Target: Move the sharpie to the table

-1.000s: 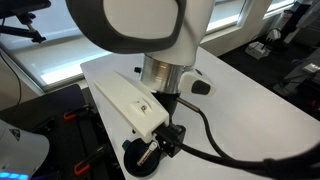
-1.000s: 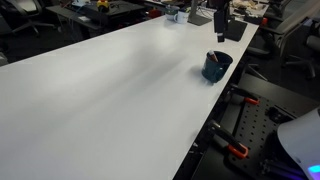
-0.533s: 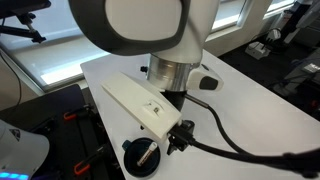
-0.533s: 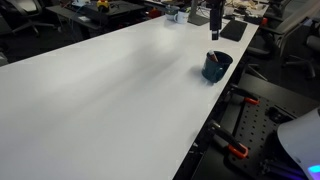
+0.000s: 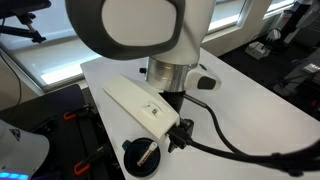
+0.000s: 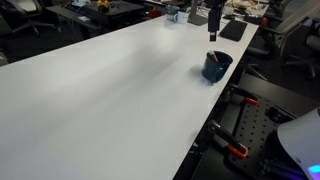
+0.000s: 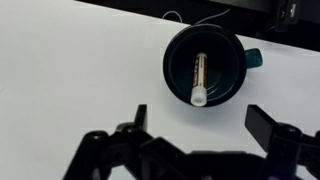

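Note:
The sharpie (image 7: 198,77) lies inside the round dark teal mug (image 7: 205,62) in the wrist view, reddish-orange and tan with a white end toward me. The mug stands on the white table (image 7: 70,70). My gripper (image 7: 205,118) is open and empty, hovering above the table just short of the mug, its two dark fingers wide apart. In an exterior view the mug (image 5: 143,155) with the sharpie (image 5: 145,154) sits near the table's corner under the arm, beside the gripper (image 5: 178,136). In an exterior view the mug (image 6: 216,66) sits near the table's edge below the gripper (image 6: 213,34).
A black cable (image 5: 230,140) runs from the gripper across the table. A thin white cord (image 7: 195,20) lies behind the mug. The table edge (image 6: 215,120) is close to the mug. Black stands with orange clamps (image 6: 240,150) sit beyond it. Desks and clutter stand at the far end.
The arm has moved slightly at the same height over the last second. The sharpie stays in the mug.

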